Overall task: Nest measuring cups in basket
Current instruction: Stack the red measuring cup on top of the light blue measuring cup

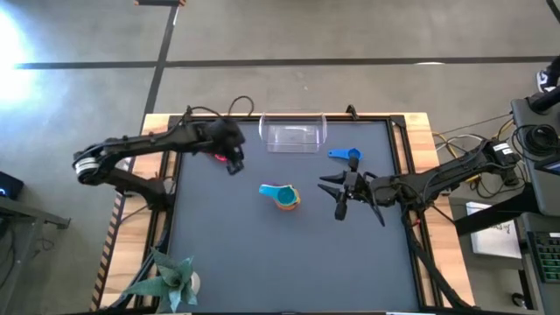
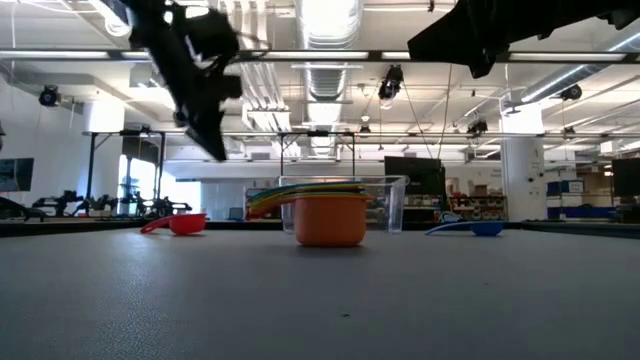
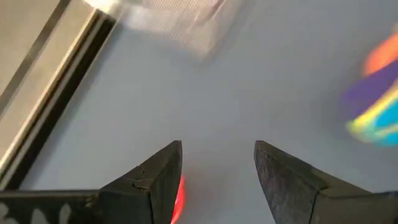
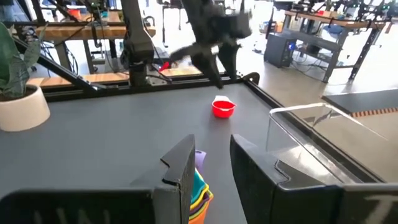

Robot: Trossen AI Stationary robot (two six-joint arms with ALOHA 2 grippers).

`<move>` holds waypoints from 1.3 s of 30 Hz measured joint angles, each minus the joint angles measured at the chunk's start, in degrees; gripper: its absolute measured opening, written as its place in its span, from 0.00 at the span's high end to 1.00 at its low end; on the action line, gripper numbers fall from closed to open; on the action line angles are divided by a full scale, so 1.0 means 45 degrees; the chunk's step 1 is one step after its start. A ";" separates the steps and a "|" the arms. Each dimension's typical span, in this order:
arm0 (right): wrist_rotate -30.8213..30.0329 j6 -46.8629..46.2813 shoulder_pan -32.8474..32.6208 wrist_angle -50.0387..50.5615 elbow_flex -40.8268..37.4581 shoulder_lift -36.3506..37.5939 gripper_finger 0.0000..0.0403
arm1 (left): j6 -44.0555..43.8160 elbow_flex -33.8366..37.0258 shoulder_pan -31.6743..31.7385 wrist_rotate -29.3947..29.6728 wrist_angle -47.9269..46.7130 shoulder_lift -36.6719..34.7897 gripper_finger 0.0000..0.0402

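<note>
Operator, your left end effector [image 1: 233, 164], fingers spread and empty, hovers above the small red plastic measuring cup [image 1: 217, 157] upper left, right end effector [image 1: 336, 190] mostly closed beside the nested multicoloured cup stack [image 1: 285, 197] mid-frame.

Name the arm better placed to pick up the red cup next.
Left. Its open gripper hangs right above the red cup. The right gripper is across the table, between the cup stack and the blue cup.
</note>
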State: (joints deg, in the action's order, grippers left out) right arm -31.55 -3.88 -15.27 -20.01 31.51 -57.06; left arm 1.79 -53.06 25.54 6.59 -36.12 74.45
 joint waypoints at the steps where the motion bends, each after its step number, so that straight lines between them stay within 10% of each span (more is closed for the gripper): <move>1: 0.0000 0.0007 0.0000 -0.0001 0.0000 0.0000 0.77 | -0.0084 0.0419 0.0190 0.0022 0.0177 -0.0066 0.54; 10: -0.0005 0.0376 0.0005 -0.0430 -0.0005 -0.0005 0.77 | -0.1211 0.1959 0.0559 0.3050 0.1316 0.1333 0.54; 25: -0.0005 0.0567 0.0005 -0.0372 -0.0005 -0.0010 0.77 | -0.1286 0.1286 0.0943 0.3404 0.1082 0.4334 0.55; 34: -0.0002 0.0543 0.0005 -0.0377 -0.0005 -0.0010 0.77 | -0.1605 0.1297 0.0972 0.3038 0.0733 0.3772 0.95; 39: -0.0003 0.0541 0.0005 -0.0380 -0.0005 -0.0010 0.77 | -0.2030 0.1297 0.0600 0.2423 0.0628 0.2726 0.99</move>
State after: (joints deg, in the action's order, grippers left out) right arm -31.56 -1.44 -15.25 -21.71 31.48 -57.10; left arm -7.34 -47.22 28.24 17.50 -33.29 86.72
